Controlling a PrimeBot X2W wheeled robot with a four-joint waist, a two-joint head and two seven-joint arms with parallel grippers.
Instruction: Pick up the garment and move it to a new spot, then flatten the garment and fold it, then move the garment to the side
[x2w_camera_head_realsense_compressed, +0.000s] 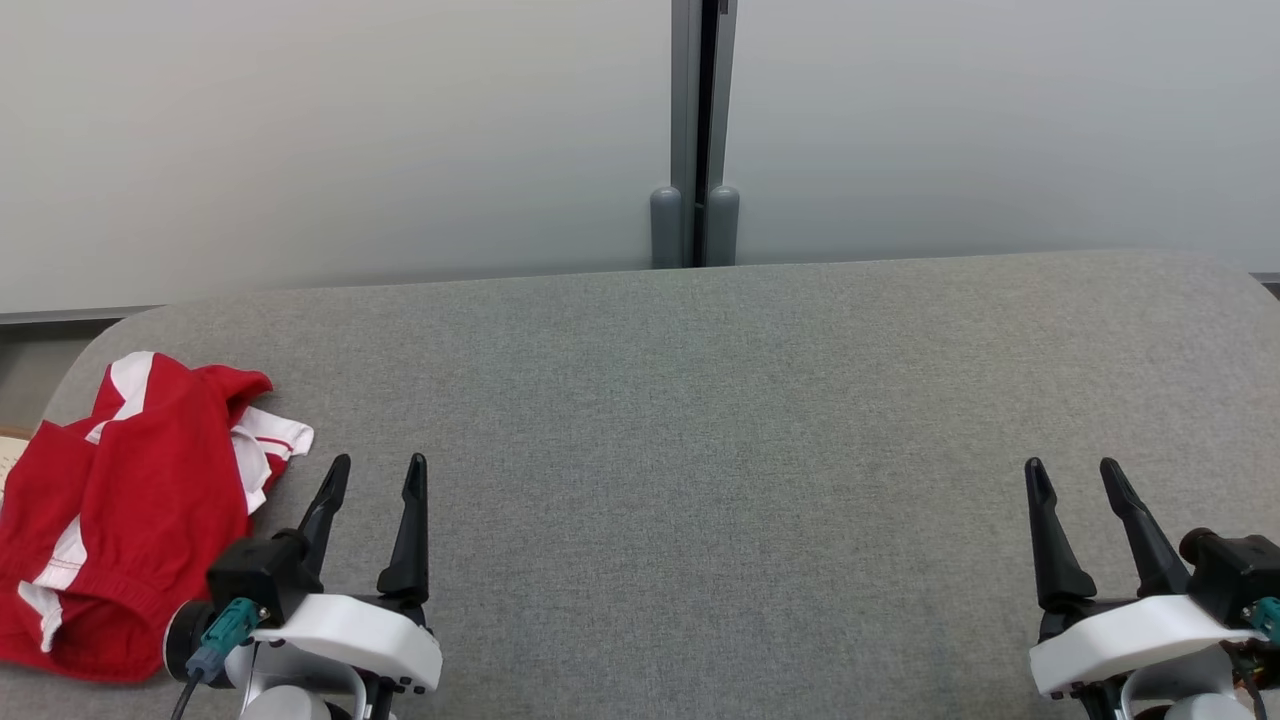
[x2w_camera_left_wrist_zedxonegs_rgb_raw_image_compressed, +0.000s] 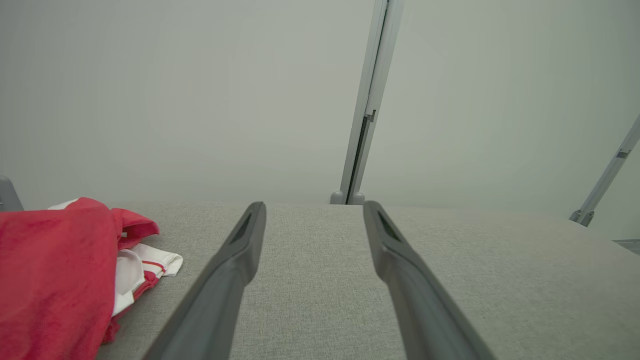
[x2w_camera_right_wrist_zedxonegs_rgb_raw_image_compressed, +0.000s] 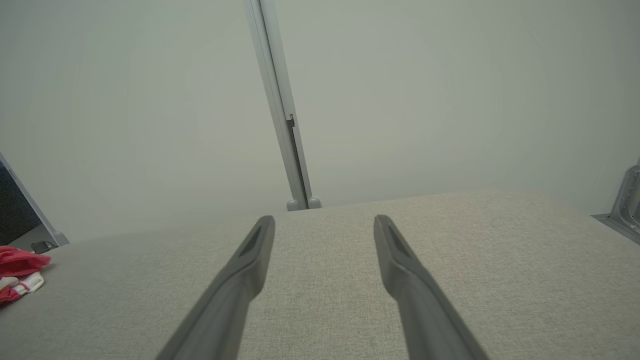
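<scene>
A crumpled red garment (x2w_camera_head_realsense_compressed: 130, 510) with white stripes lies bunched at the near left corner of the grey fabric table (x2w_camera_head_realsense_compressed: 700, 420). My left gripper (x2w_camera_head_realsense_compressed: 378, 472) stands open just right of it, a short gap from the cloth, nothing between its fingers. In the left wrist view the garment (x2w_camera_left_wrist_zedxonegs_rgb_raw_image_compressed: 55, 280) sits left of the spread left gripper (x2w_camera_left_wrist_zedxonegs_rgb_raw_image_compressed: 314, 209). At the near right my right gripper (x2w_camera_head_realsense_compressed: 1073, 472) is open and empty, far from the cloth. The right wrist view has the right gripper (x2w_camera_right_wrist_zedxonegs_rgb_raw_image_compressed: 324, 222) wide apart and a bit of the garment (x2w_camera_right_wrist_zedxonegs_rgb_raw_image_compressed: 20, 272) at its far left edge.
A pale partition wall (x2w_camera_head_realsense_compressed: 350, 130) with a grey vertical post (x2w_camera_head_realsense_compressed: 695, 130) runs along the table's far edge. The table's corners are rounded, and the floor shows beyond the left corner (x2w_camera_head_realsense_compressed: 30, 360).
</scene>
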